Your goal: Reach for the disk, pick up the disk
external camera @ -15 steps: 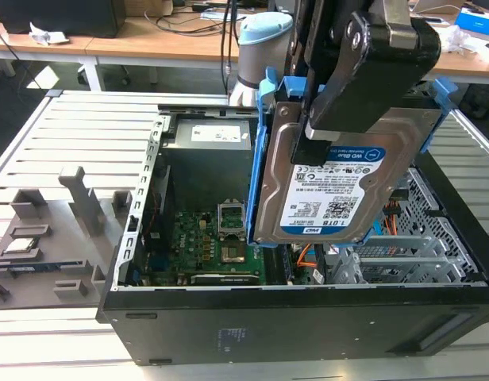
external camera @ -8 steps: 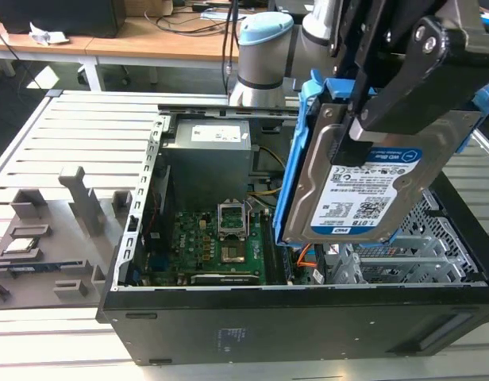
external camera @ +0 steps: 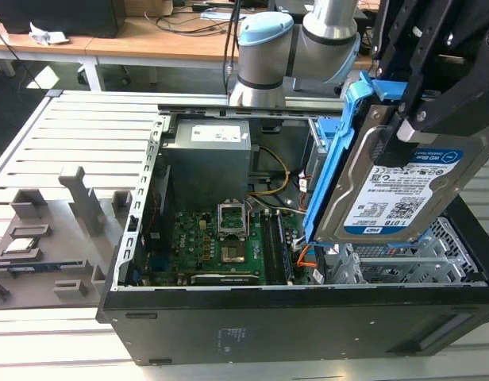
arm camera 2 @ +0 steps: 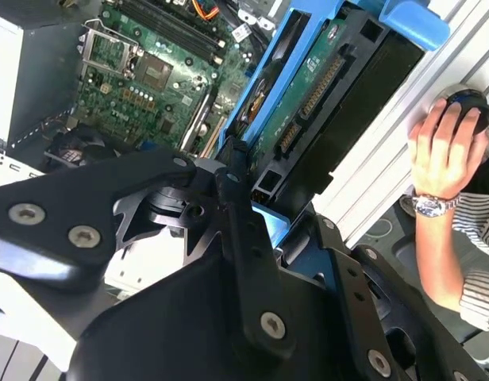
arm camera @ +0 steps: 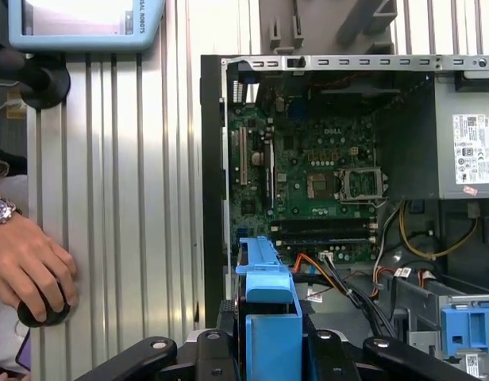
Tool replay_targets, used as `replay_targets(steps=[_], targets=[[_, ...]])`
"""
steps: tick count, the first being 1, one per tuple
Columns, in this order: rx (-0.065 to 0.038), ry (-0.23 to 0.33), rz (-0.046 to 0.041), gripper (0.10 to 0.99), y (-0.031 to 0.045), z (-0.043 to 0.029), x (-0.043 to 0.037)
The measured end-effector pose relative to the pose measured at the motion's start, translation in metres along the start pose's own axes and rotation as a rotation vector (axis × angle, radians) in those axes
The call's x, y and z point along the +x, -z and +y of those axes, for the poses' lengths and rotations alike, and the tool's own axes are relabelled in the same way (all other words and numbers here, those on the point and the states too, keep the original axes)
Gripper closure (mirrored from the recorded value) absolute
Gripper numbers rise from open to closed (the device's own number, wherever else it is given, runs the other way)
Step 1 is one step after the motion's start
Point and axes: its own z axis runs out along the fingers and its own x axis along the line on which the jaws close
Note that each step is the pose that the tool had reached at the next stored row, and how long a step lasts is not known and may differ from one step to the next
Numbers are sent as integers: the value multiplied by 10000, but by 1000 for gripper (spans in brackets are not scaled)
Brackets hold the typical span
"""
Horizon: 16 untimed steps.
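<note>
Item: my claw point(external camera: 411, 111), black linkage fingers, clenched on the disk point(external camera: 391, 186). State: grasping. I hold it by its upper end so the label face stays free and the blue side frame point(external camera: 333, 163) hangs clear of the case walls.

Item: the disk, silver hard drive with a blue-and-white label, carried tilted in the air above the open computer case point(external camera: 268, 317), over the corner with the drive cage point(external camera: 387, 262). It touches nothing but my fingers. In the second wrist view its connector edge point(arm camera 2: 312, 99) faces the camera, the frame running along it; in the first wrist view the frame's blue end point(arm camera: 268, 294) stands between my finger links. By my judgement the pick-up is done: the drive is lifted out, not seated.

Item: motherboard point(external camera: 221, 242), flat on the case floor, with its empty processor socket point(external camera: 232, 218) open to view.

Item: power-supply box point(external camera: 209, 147), grey, white sticker, at the case's far corner; untouched.

Item: orange data cable point(external camera: 306, 255), loose near the cage, no longer tied to anything I hold.

Item: a person's hand point(arm camera: 30, 266), watch on wrist, resting on a dark round object on the slatted table point(arm camera: 141, 198), well apart from the case.
</note>
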Motion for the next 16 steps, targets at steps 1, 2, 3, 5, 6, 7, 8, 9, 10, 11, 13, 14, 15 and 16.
replay_targets(steps=[1, 2, 3, 5, 6, 7, 8, 9, 10, 11, 13, 14, 15, 16], targets=[[-6, 0, 0, 722, 1, -29, -1], [-9, 1, -1, 722, 2, -47, -1], [-16, 1, 0, 722, 4, -82, -2], [-27, 0, 0, 722, 7, -143, -4], [-31, 0, 0, 722, 8, -166, -5], [-36, 0, 1, 722, 10, -192, -6], [-39, 0, 1, 722, 11, -214, -6], [-44, 1, 0, 722, 12, -240, -7], [-48, 0, 1, 722, 14, -261, -8], [-56, 0, 1, 722, 15, -301, -10], [-81, 0, 2, 722, 13, -357, -12], [-99, 0, 3, 722, 3, -371, -12], [-111, 1, 1, 722, -7, -376, -12], [-129, 0, 0, 722, -21, -381, -12]])
